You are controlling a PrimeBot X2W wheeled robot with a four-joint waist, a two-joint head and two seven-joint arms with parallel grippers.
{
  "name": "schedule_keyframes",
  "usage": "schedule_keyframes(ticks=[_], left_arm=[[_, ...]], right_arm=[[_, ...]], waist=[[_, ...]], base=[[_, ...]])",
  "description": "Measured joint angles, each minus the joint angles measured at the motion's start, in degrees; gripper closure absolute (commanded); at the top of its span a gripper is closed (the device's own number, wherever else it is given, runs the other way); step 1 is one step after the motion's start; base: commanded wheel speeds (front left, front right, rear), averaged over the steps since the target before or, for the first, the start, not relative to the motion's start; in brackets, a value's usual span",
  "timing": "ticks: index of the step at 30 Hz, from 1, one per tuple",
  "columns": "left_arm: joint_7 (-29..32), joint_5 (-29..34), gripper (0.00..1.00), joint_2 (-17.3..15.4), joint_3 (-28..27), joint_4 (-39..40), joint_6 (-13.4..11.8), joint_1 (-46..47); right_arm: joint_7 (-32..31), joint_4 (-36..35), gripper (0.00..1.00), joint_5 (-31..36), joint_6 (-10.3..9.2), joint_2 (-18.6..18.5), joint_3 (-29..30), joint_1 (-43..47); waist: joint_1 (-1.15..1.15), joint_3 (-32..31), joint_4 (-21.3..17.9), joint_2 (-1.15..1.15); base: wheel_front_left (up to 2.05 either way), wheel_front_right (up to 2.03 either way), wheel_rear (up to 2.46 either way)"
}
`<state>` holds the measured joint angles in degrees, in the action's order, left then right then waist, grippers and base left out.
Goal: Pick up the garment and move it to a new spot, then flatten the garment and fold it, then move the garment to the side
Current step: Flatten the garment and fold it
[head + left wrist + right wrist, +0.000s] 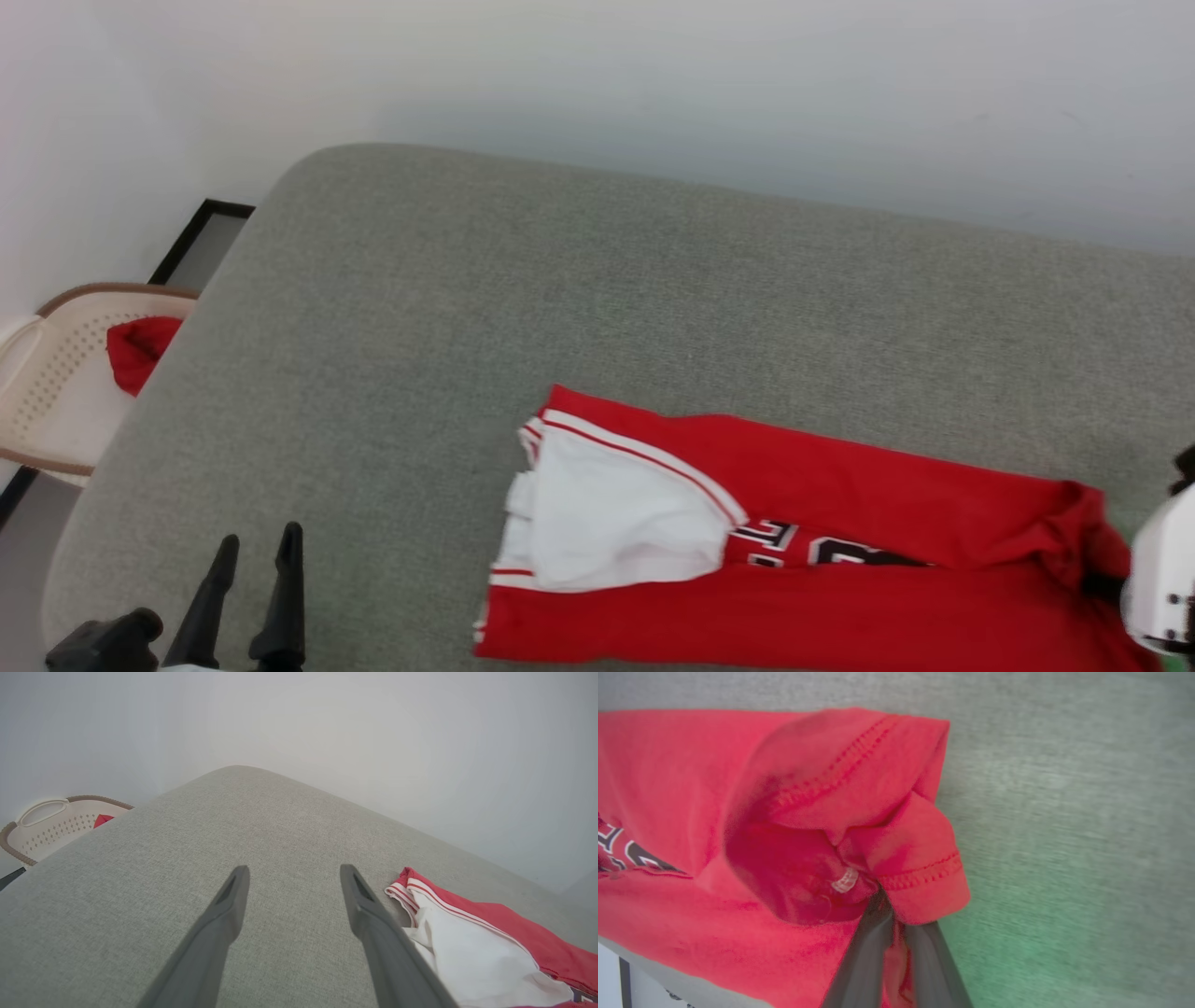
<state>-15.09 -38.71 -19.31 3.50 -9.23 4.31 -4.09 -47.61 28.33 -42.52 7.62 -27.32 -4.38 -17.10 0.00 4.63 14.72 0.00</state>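
The garment (pixel 794 551), a red jersey with a white sleeve and black numbers, lies folded in a long band on the grey cushion (pixel 560 299), at the lower right of the head view. At the garment's right end my right gripper (pixel 896 917) is shut, with a bunched red hem (pixel 920 872) pinched between its fingers. In the head view that gripper (pixel 1103 586) pokes out from its white wrist into the cloth. My left gripper (pixel 294 872) hovers open over bare cushion, left of the garment's white sleeve (pixel 467 956). It also shows at the lower left of the head view (pixel 260 546).
A beige perforated basket (pixel 56 373) holding a small red cloth (pixel 140 350) stands off the cushion's left edge. A pale wall runs behind the cushion. A dark skirting strip runs along the foot of the wall at the far left corner.
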Motion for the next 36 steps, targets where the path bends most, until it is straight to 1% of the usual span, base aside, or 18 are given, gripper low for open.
schedule_keyframes(ticks=[11,15,20,27,32,36], left_arm=[[0.0,1.1,0.00,1.0,-1.5,-1.0,0.7,-0.6],[0.0,1.0,0.00,1.1,-1.9,-1.6,1.0,-1.0],[0.0,0.5,0.00,1.1,-2.1,-2.5,1.1,-2.1],[0.3,-0.1,0.00,1.1,-2.3,-2.8,0.7,-3.8],[0.5,0.0,0.00,1.0,-2.1,-2.5,0.4,-4.3],[0.5,0.6,0.00,1.1,-1.9,-2.4,0.2,-4.3]], right_arm=[[2.3,5.5,1.00,0.6,-0.09,-6.4,1.1,-1.1],[2.8,6.3,1.00,0.2,-0.09,-7.1,0.3,-1.4],[2.5,3.5,1.00,-1.8,-0.09,-7.7,-2.0,-1.6],[-1.0,-7.3,1.00,-9.7,-0.11,-5.7,-4.6,-0.9],[-2.4,-14.3,1.00,-11.0,-0.11,-3.8,-6.8,0.0],[-2.8,-17.0,1.00,-11.2,-0.11,-0.4,-9.0,0.0]], waist=[[0.00,-0.9,-1.5,0.00],[0.00,-1.5,-2.2,0.00],[0.00,-2.6,-3.2,0.00],[-0.01,-5.2,-4.4,0.00],[0.00,-6.8,-4.4,0.00],[0.00,-7.3,-3.2,0.00]], base=[[0.00,0.00,0.00],[0.00,0.00,0.00],[0.00,0.00,0.00],[0.00,0.00,0.00],[0.00,0.00,0.00],[0.00,0.00,0.00]])
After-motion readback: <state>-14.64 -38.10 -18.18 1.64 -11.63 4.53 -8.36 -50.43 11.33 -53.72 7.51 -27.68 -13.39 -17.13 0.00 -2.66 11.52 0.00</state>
